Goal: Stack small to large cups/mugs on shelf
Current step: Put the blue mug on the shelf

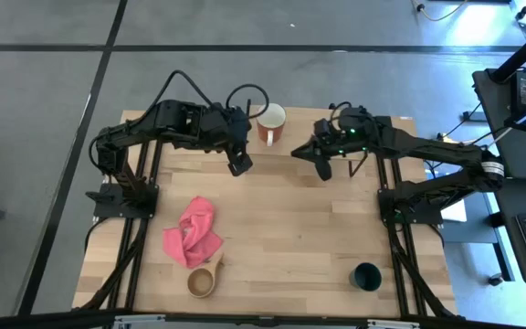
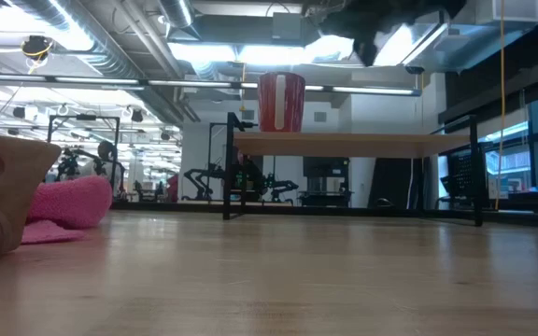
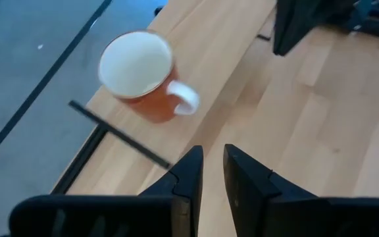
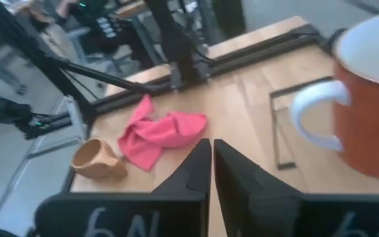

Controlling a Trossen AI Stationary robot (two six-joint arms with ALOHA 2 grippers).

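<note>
On top of the small rack with a light wooden board and thin black legs (image 2: 344, 145) stands the red mug with white inside (image 1: 270, 123), between both arms. 2 cups wait well apart at the table's near edge: the dark green cup (image 1: 366, 276) lies on the right gripper's (image 1: 323, 170) side, the tan wooden cup with handle (image 1: 204, 281) on the left gripper's (image 1: 239, 166) side. Both arms hover by the rack, fingers nearly together, holding nothing.

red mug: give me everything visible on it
The red mug is glossy, ceramic-looking, orange-red outside and white inside, with a white loop handle. It stands upright and looks empty, on the shelf near its end at the table's far edge. Only the shelf board touches it; the left end effector and right end effector hover nearby, both clear of it.
</note>
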